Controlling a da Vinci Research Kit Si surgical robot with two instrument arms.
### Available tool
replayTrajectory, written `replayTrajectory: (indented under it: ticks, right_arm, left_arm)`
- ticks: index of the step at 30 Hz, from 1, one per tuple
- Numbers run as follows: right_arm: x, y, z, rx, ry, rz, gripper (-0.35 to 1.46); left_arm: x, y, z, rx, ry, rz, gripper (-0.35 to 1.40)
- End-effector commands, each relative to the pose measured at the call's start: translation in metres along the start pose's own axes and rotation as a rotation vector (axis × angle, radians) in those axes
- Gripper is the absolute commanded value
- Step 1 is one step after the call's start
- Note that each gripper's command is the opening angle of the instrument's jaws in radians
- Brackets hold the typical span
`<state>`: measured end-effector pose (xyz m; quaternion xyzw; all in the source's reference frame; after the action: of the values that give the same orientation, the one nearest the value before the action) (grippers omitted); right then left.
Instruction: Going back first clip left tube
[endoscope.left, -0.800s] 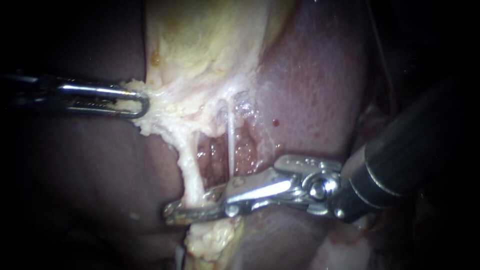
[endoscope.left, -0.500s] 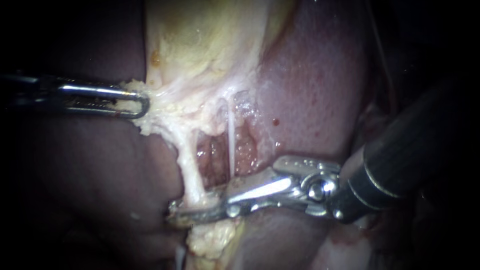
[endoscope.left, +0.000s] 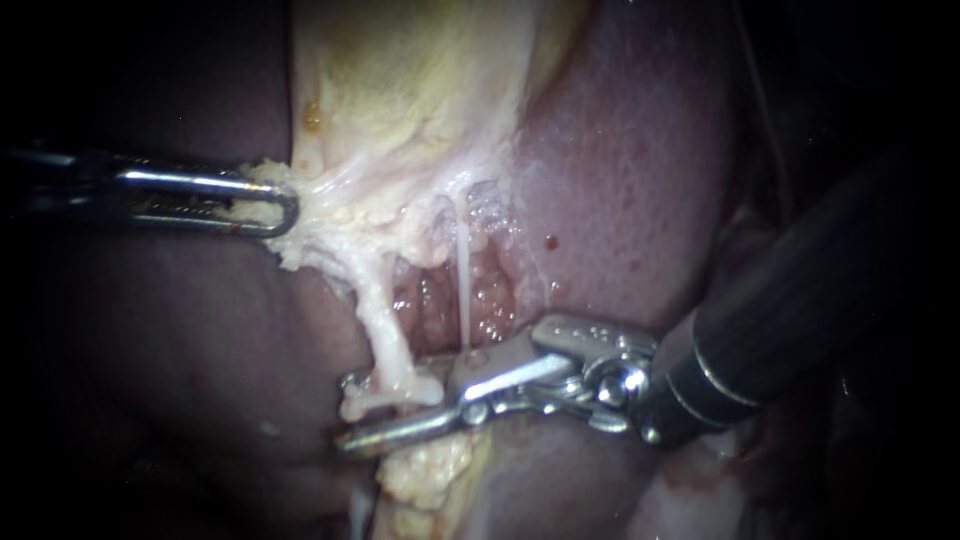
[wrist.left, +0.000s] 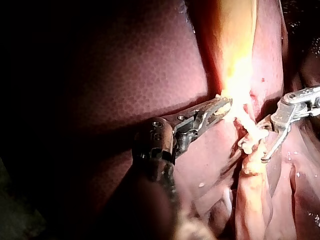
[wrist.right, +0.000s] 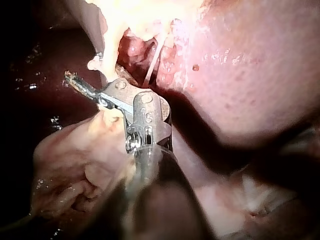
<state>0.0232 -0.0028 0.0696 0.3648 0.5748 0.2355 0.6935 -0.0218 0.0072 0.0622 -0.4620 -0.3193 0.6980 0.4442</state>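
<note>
Our right instrument (endoscope.left: 350, 414) has its jaws apart at the foot of the left tube (endoscope.left: 375, 320). The near jaw lies just under the tube's pale, bunched end, with a thin gap showing. A small metal glint shows beyond the tube, and we cannot tell whether it is the far jaw's tip or a clip. The right wrist view adds what the endoscope hides: the near jaw's dark tip reaches clear past the tube. A thin tube (endoscope.left: 463, 270) stands just above the hinge, with the liver (endoscope.left: 620, 180) behind. Our left instrument (endoscope.left: 290, 210) is clamped on the gallbladder (endoscope.left: 400, 80) edge, and the left wrist view shows those jaws pressed together side-on. The right shaft slants in from the upper right, wrist bent nearly level. The left shaft lies level.
</note>
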Motion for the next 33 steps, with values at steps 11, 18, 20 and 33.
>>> replayTrajectory:
  ticks: [11,18,20,33]
  right_arm:
    - [-0.0001,0.001,-0.0009,-0.046,0.018,-0.136,0.5]
    - [-0.0002,0.0006,-0.0021,-0.039,0.015,-0.225,0.5]
    - [-0.0001,0.0002,-0.0033,-0.033,0.014,-0.27,0.5]
    - [0.0026,-0.0021,-0.0131,-0.048,-0.06,-0.432,0.5]
  left_arm:
    - [0.0,0.0,0.0,0.0,0.0,0.0,-0.35]
    - [0.0,0.0,-0.0001,0.0,0.0,0.0,-0.35]
    - [0.0,0.0,-0.0002,-0.001,0.0,0.0,-0.35]
    - [-0.0001,0.0,-0.0003,-0.001,-0.001,0.0,-0.35]
